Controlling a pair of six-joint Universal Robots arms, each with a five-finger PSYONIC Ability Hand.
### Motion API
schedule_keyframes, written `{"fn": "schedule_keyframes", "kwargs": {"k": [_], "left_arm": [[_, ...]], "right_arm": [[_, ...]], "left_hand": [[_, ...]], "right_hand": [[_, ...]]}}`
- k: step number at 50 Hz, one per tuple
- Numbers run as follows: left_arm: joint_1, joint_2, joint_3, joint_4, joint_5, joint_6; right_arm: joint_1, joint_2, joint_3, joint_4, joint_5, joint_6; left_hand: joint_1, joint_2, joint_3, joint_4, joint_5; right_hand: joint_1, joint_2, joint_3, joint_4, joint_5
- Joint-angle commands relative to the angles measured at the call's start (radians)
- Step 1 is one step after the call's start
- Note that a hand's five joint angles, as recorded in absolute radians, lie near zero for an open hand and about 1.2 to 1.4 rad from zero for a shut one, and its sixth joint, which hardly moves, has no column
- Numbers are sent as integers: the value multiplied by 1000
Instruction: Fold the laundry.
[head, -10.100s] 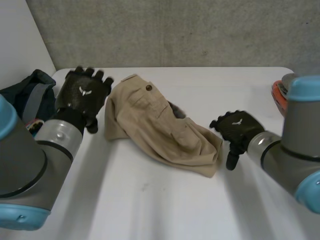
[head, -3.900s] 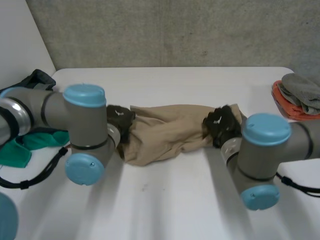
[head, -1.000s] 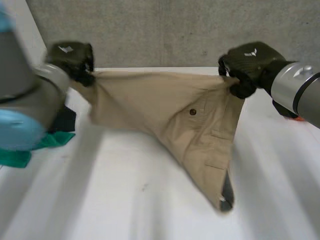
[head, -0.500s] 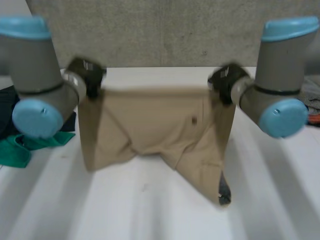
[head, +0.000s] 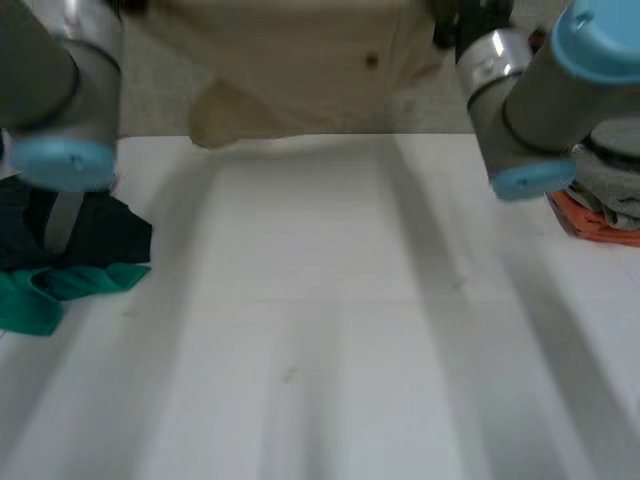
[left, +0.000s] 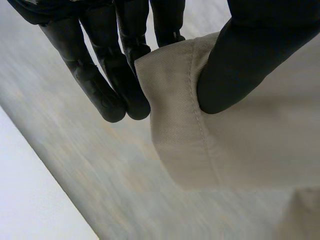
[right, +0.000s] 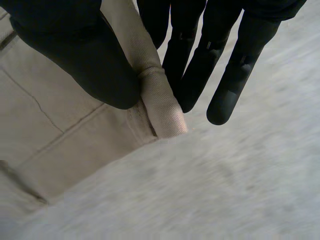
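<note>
"Two black hands are seen. What is held by them?"

"One pair of tan pants (head: 300, 60) is held up high, above the far edge of the white table (head: 320, 330)."

"How are the pants held by the left hand (left: 250, 55)?"

"One top corner is pinched between its thumb and its fingers (left: 100, 80). The stitched edge of the cloth is squeezed there."

"And by the right hand (right: 75, 55)?"

"The other top corner is pinched the same way, thumb against fingers (right: 200, 70). A little rolled tip of cloth is pushed out past the thumb."

"What can be seen on the pants?"

"A small dark button (head: 372, 61) is seen on them. The cloth is spread wide above the table, between the left arm (head: 50, 80) and the right arm (head: 540, 90)."

"What else is found near the table?"

"A heap of dark and green clothes (head: 70, 260) is piled by the table's left edge. A grey and orange heap (head: 605, 200) is piled by the table's right edge. A grey wall (head: 160, 95) is seen behind the table."
</note>
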Motion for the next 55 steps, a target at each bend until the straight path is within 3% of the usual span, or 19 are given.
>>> {"fn": "schedule_keyframes", "kwargs": {"k": [1,7,14,17,24,30,35,41,45,50,55], "left_arm": [[-32,-37,-285,2,-62,13],[-111,-77,-442,-12,-41,73],[-161,-20,-593,-96,-40,160],[-171,50,-654,-183,-60,197],[-203,196,-797,-528,-88,285],[-287,277,-866,-745,-2,265],[-330,279,-818,-814,33,251],[-303,195,-662,-782,-22,295],[-241,92,-500,-615,-65,369],[-177,-80,-253,-321,-10,450],[-180,-252,-35,-173,55,496]], "right_arm": [[-7,56,215,70,-66,8],[-29,75,387,133,-54,-58],[-56,-64,614,267,-28,-85],[-59,-167,718,368,-34,-94],[-59,-376,894,664,-56,-183],[-70,-466,999,944,-68,-340],[-85,-480,1011,1006,-76,-376],[-95,-434,968,875,-56,-292],[-108,-399,906,737,-22,-180],[-121,-326,835,502,77,-48],[-125,-246,797,278,185,-80]], "left_hand": [[248,200,208,197,225],[248,200,208,197,225],[248,200,208,197,225],[248,200,208,197,225],[248,200,208,197,225],[248,200,208,197,225],[248,200,208,197,225],[248,200,208,197,225],[248,200,208,197,225],[248,200,208,197,225],[248,200,208,197,225]], "right_hand": [[302,223,200,198,209],[302,223,200,198,209],[302,223,200,198,209],[302,223,200,198,209],[302,223,200,198,209],[302,223,200,198,209],[302,223,200,198,209],[302,223,200,198,209],[302,223,200,198,209],[302,223,200,198,209],[302,223,200,198,209]]}}
